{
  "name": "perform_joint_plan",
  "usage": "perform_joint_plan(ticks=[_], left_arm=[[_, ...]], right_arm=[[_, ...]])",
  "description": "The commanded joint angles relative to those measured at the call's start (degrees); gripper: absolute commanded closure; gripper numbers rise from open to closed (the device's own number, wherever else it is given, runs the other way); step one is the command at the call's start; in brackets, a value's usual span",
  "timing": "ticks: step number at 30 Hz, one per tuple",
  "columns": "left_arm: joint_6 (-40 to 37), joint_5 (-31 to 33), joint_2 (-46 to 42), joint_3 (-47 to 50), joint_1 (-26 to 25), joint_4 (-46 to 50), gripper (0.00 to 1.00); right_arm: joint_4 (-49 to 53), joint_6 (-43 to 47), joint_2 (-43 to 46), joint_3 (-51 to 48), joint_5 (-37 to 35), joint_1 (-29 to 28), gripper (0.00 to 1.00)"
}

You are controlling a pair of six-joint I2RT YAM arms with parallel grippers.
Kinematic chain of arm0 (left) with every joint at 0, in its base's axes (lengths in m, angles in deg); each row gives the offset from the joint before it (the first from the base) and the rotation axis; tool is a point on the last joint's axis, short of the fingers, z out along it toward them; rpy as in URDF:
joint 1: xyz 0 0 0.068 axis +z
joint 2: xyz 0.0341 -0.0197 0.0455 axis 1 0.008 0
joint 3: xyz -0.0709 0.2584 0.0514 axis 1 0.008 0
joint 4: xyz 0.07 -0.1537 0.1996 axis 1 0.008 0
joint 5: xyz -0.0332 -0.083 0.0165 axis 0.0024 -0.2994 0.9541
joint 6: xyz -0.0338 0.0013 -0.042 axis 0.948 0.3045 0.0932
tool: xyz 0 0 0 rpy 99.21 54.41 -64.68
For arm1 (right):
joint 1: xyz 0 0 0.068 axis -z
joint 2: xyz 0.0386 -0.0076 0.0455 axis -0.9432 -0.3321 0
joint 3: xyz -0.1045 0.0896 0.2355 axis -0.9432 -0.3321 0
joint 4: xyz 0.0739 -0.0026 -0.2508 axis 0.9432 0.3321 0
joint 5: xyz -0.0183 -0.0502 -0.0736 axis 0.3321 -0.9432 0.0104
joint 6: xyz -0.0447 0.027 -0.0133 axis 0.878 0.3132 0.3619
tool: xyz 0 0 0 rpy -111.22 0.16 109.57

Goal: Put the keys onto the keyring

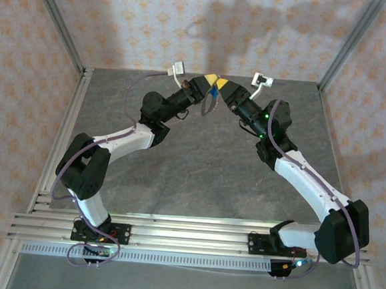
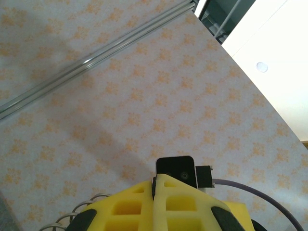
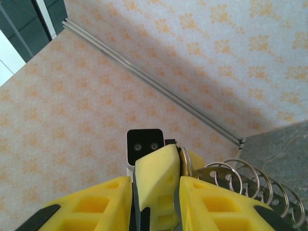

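Right end effector (image 3: 154, 192), keyring (image 3: 226, 167) half-hidden

Left end effector (image 1: 209, 80) meets right end effector (image 1: 223, 86) over far table (image 1: 198, 168); key (image 1: 214, 90) between, keyring (image 1: 210, 106) seemingly below.

We see 2 arms, same build. Left arm (image 1: 123, 139) & right arm (image 1: 304, 180): white tube links btw chunky black joint housings, each on a black base plate (image 1: 102, 231) bolted to the rail. A lilac cable (image 1: 57, 186) runs along the left arm in loose loops; a matching one (image 1: 361, 246) on the right. Green lights (image 1: 267, 117) glow on the right arm's black forearm. A small white camera box (image 1: 175, 68) w/ a thin wire sits at each wrist. Left tool (image 2: 155, 192) & right tool (image 3: 154, 183): bright yellow fingers w/ rectangular moulded pockets, black rounded mounts behind.
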Motion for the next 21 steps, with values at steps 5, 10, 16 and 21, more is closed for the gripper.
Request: perform_joint_plan(ticks=[5, 10, 16, 21], left_arm=[[0.2, 0.8, -0.1, -1.2, 0.0, -3.9, 1.00], [0.2, 0.8, -0.3, -1.0, 0.0, -3.9, 1.00], [0.2, 0.8, -0.3, -1.0, 0.0, -4.0, 1.00], [0.4, 0.8, -0.2, -0.9, 0.0, -4.3, 1.00]], right_arm=[[-3.5, 0.1, -0.1, 1.5, -2.0, -0.6, 0.68], [-0.9, 2.7, 1.9, 0.9, -4.3, -0.4, 0.69], [0.0, 3.4, 3.5, 0.3, -5.8, 0.4, 0.69], [-0.5, 2.9, 2.1, 1.3, -4.9, 0.4, 0.69]])
